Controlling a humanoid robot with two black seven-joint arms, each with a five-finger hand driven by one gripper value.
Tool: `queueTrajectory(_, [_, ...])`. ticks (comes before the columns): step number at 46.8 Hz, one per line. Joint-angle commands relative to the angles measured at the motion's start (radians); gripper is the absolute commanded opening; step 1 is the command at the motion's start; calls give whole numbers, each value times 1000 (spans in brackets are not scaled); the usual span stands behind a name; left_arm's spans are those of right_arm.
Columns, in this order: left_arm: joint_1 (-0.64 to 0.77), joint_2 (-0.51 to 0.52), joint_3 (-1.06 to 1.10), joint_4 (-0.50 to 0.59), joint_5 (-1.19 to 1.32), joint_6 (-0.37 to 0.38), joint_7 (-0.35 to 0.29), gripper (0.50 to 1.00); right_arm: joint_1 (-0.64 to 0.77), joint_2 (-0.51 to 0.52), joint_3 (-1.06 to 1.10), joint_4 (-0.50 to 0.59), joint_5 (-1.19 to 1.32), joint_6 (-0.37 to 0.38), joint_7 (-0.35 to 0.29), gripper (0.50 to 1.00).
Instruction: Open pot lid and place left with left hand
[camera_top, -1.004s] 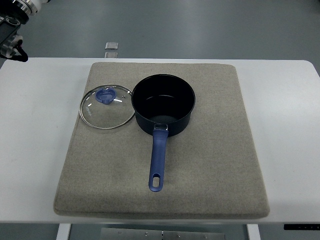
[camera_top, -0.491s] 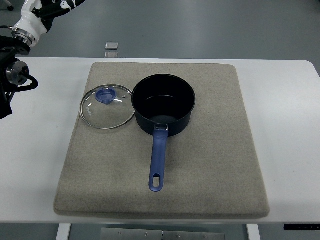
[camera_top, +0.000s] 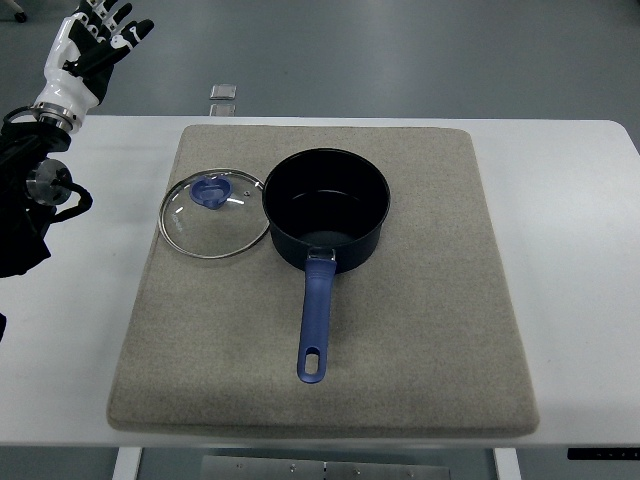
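A dark blue pot (camera_top: 327, 208) with a long blue handle stands uncovered on the grey mat (camera_top: 420, 330). Its glass lid (camera_top: 214, 212), with a blue knob, lies flat on the mat just left of the pot, its rim touching the pot's side. My left hand (camera_top: 93, 44) is at the top left corner, well away from the lid and beyond the table's far edge, its fingers spread and holding nothing. Its black forearm runs down the left edge. The right arm does not show.
The mat lies on a white table (camera_top: 70, 330) with bare margins on both sides. A small grey square (camera_top: 223, 91) sits on the floor beyond the table's far edge.
The left arm has come further into view along the left edge, and the hand has appeared with its fingers spread. Pot and lid have not moved.
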Motion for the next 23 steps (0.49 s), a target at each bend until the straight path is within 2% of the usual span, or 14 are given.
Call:
queueTrajectory(1, [1, -11, -4, 2, 0, 51, 0, 945, 0, 0, 0, 0, 0, 0, 0, 917])
queueTrajectory(9, [-8, -40, -8, -7, 0, 142, 14, 936, 0, 0, 0, 1, 0, 0, 0, 917])
queueTrajectory(13, [-23, -66, -8, -6, 0, 191, 115, 898, 0, 0, 0, 1, 0, 0, 0, 917])
queueTrajectory(17, [-43, -86, -11, -7, 0, 252, 226, 896, 0, 0, 0, 0, 0, 0, 0, 917])
queueTrajectory(23, [-51, -121, -31, -7, -3, 289, 283, 891, 0, 0, 0, 0, 0, 0, 0, 917])
